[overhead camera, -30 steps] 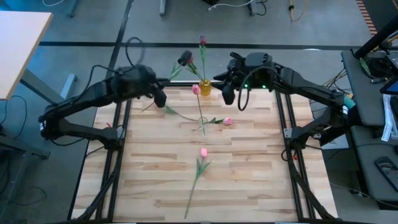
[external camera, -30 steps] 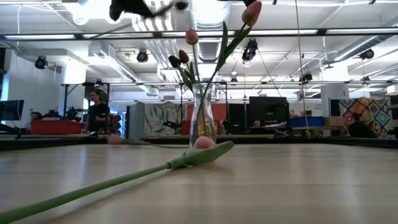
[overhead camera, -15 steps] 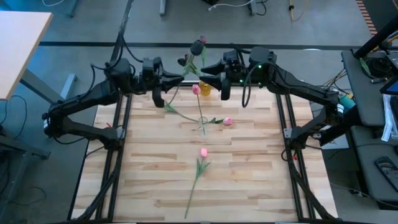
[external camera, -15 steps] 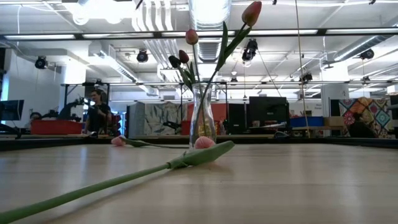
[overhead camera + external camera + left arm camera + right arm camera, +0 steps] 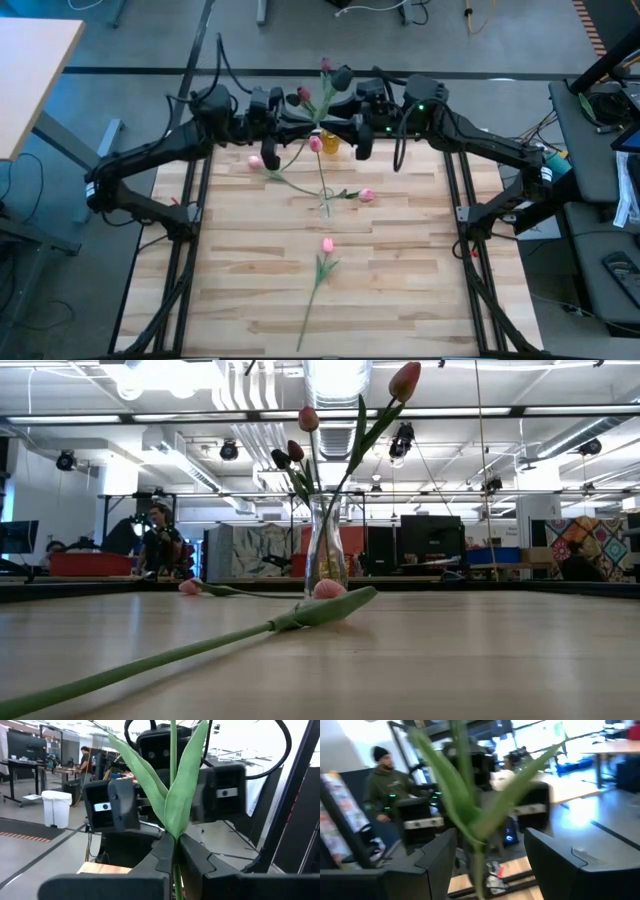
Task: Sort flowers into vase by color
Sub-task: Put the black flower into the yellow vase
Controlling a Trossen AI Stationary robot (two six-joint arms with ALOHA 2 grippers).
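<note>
Both arms raised, facing; left gripper (image 5: 175, 862) jaws clamped, right gripper (image 5: 485, 865) jaws apart.

2 vases (image 5: 329, 141), 2 pink tulips (image 5: 327, 244) flat on table (image 5: 400, 280), 2 arms (image 5: 160, 160).

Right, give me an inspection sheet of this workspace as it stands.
Surface: wooden table, bare apart from the flowers.
Job's things: vase at the far edge with several tulips in it; clear vase mid-table with two pink tulips in it; two loose pink tulips lie flat on the table; held tulip is raised near the vase.
Clutter: nothing seen.
Grippers: left gripper shut on the held tulip's stem; right gripper open, fingers either side of the stem.
Cables: black cable loops off the left arm.
Surroundings: person beyond the table; desk on the left.
</note>
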